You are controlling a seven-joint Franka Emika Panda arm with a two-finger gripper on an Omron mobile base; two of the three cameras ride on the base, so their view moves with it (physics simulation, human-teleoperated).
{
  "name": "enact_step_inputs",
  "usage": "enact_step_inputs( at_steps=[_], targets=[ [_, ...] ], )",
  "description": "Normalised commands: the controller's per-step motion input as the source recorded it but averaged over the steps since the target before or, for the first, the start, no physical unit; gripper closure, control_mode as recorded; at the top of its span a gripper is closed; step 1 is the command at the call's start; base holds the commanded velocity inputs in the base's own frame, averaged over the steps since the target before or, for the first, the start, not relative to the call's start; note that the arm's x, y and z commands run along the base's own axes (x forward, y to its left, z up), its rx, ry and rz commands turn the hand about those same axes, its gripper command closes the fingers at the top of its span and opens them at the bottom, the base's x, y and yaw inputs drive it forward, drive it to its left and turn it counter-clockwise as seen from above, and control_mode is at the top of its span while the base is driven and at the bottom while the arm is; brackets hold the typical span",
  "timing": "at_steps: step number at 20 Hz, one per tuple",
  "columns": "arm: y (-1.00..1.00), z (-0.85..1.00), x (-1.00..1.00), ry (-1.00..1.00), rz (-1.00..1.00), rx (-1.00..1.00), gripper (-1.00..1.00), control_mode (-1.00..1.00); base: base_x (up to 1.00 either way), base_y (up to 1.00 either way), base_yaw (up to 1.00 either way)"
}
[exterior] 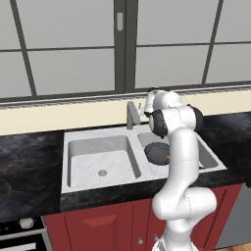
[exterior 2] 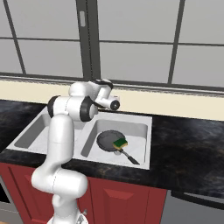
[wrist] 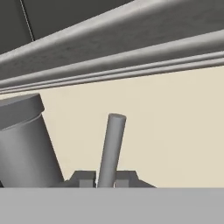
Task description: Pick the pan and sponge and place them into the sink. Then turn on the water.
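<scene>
Behind the sink [exterior: 68, 147], fingers [wrist: 84, 178] pinch the faucet lever [wrist: 111, 148]; pan [exterior 2: 109, 141] and sponge [exterior 2: 120, 143] lie in its right basin. Push the lever steadily sideways, keeping the grip square.

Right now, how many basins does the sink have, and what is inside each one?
2. The left basin of the sink shows only its drain. The right basin holds the pan, with the sponge on it.
</scene>
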Motion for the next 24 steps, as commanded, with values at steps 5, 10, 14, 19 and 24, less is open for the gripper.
enact_step_inputs(
  at_steps=[5,10,14,19,24],
  targets=[
    [-0.53,0.00,-0.15,0.09,-0.06,0.09,1.00,-1.00,0.00,0.00,0.00],
    [-0.49,-0.12,-0.05,0.15,-0.06,0.07,1.00,-1.00,0.00,0.00,0.00],
    [-0.46,-0.17,0.00,0.18,-0.06,0.04,1.00,-1.00,0.00,0.00,0.00],
    [-0.50,-0.16,-0.01,0.16,-0.07,0.04,1.00,-1.00,0.00,0.00,0.00],
    [-0.50,-0.18,-0.01,0.16,-0.07,0.05,1.00,-1.00,0.00,0.00,0.00]
  ],
)
